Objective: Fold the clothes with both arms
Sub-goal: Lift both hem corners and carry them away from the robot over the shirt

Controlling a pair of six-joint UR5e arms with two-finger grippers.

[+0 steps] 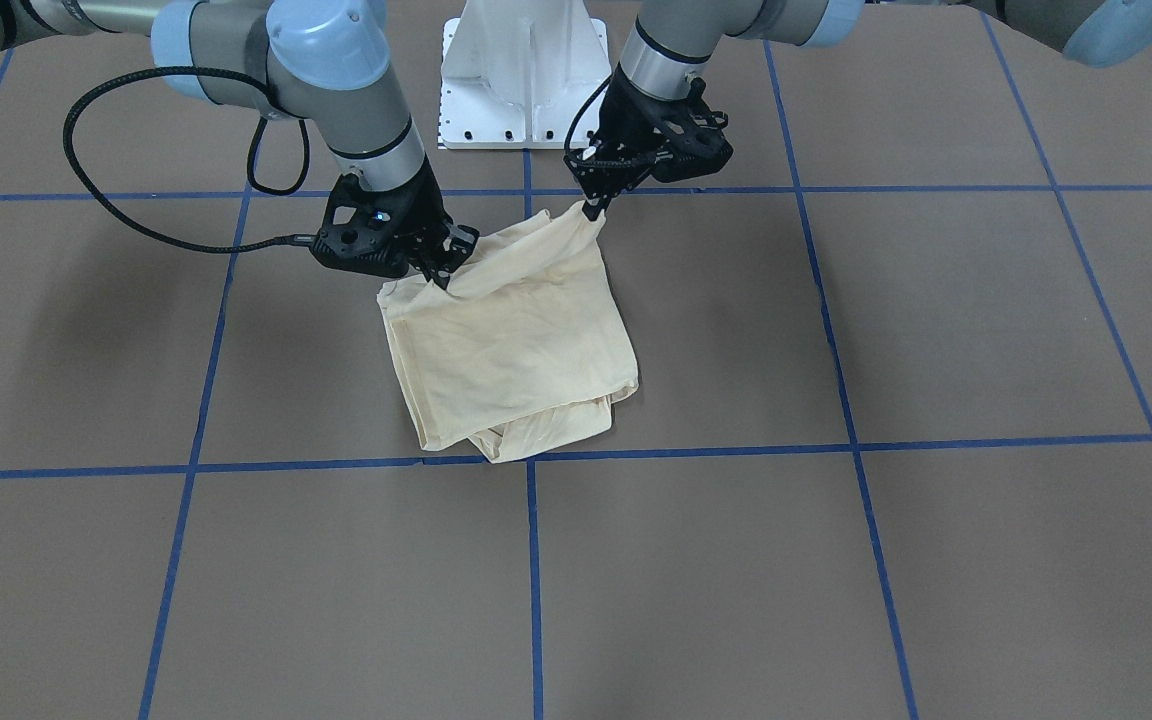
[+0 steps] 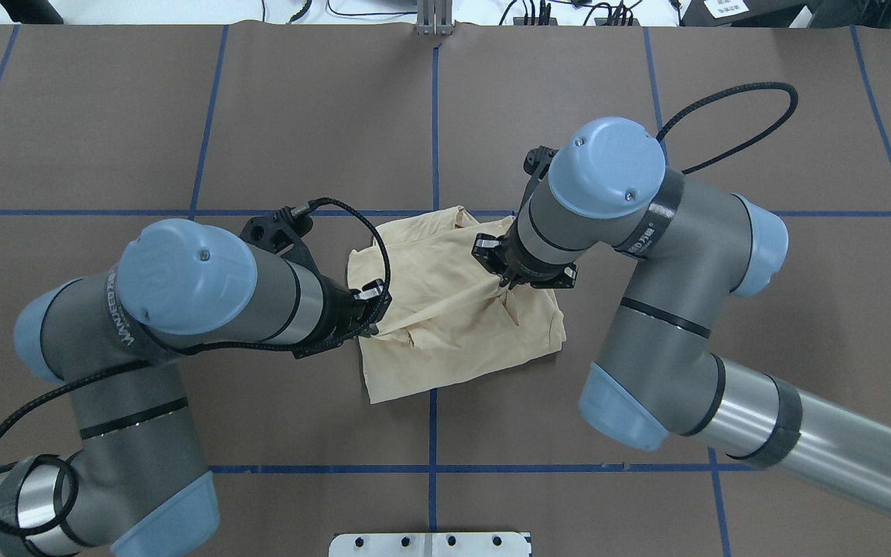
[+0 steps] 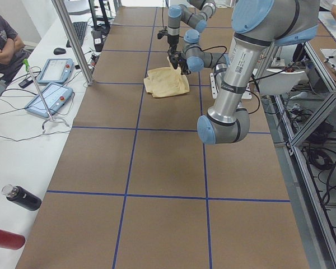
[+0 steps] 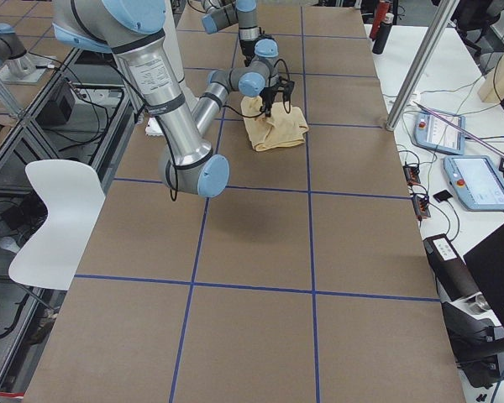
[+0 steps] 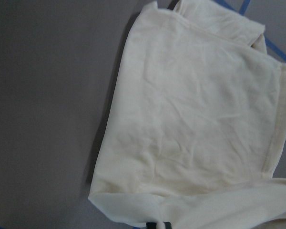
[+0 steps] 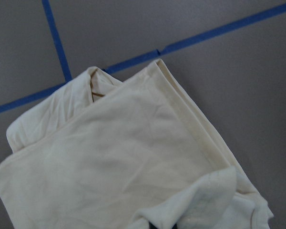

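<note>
The clothes are one pale cream shirt, folded into a rough square near the table's middle, its print hidden. My left gripper is shut on the shirt's corner on the robot's side and holds it a little above the table. My right gripper is shut on the other near corner, also raised, so the edge between them sags. The far part of the shirt lies flat in layers. Both side views show the shirt small under both arms.
The white pedestal base stands just behind the shirt. Blue tape lines grid the brown table. A side bench holds control pendants and bottles, with a seated person beside it. A white chair stands off the table.
</note>
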